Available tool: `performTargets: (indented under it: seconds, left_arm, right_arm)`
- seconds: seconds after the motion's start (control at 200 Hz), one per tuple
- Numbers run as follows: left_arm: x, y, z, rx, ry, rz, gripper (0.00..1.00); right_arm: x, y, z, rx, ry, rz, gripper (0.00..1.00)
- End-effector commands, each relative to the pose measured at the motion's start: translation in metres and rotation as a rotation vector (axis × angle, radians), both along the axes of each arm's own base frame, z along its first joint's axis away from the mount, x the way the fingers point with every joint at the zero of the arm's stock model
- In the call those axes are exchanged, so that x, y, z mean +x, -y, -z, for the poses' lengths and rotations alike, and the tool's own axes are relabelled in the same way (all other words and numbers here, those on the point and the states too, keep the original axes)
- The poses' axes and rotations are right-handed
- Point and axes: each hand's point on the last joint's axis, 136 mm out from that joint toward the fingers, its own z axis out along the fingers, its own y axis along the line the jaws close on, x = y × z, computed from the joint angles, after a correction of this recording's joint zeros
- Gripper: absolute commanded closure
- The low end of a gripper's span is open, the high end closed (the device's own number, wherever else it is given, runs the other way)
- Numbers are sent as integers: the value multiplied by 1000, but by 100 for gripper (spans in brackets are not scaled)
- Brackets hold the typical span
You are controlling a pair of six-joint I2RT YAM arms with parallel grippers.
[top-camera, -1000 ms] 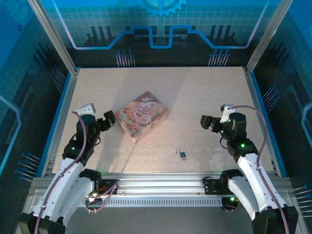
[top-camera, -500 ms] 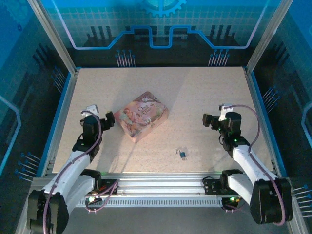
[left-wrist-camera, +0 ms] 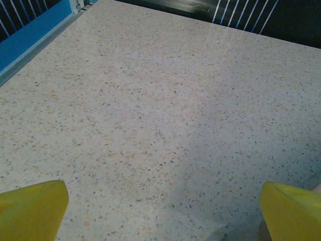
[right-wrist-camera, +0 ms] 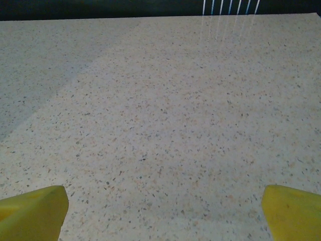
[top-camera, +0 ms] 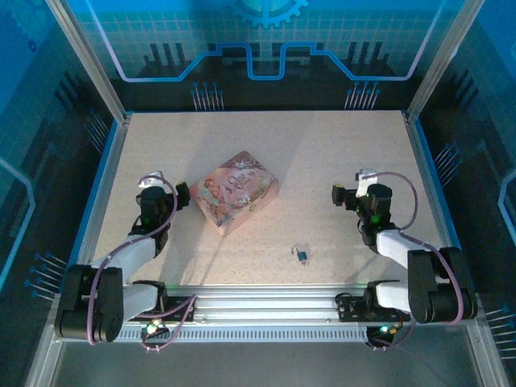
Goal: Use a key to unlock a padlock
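My left gripper [top-camera: 181,196] and right gripper [top-camera: 339,197] hover above the table with fingers spread wide, holding nothing, ready to grab. The tiny padlock [top-camera: 301,256] lies on the table [top-camera: 347,153] between them, nearer the front edge.

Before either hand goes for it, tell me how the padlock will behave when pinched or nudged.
The padlock looks tiny beside the pink box, so probably light; a nudge may skid it across the flat table. Lying low, it could twist in a pinch.
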Motion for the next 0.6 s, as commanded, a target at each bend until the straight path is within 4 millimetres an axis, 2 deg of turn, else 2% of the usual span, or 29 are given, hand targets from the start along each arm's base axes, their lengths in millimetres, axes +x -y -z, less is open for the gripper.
performTargets:
  seconds: [0.0,0.14,0.225,0.375,0.595]
  left_arm:
    - [5,1,-5,32,37,39,1]
    - [3,-3,-5,79,17,36,1]
    - [6,3,-6,70,25,72,1]
    - [17,16,-9,58,72,148,1]
    - [35,27,-13,51,173,211,1]
  right_arm:
    - [13,2,-18,-48,102,-18,0]
    - [22,-2,-3,-61,90,-32,0]
    - [28,-6,8,-75,71,-47,0]
    - [35,-8,10,-88,29,-49,0]
    - [34,-8,11,-87,25,-50,0]
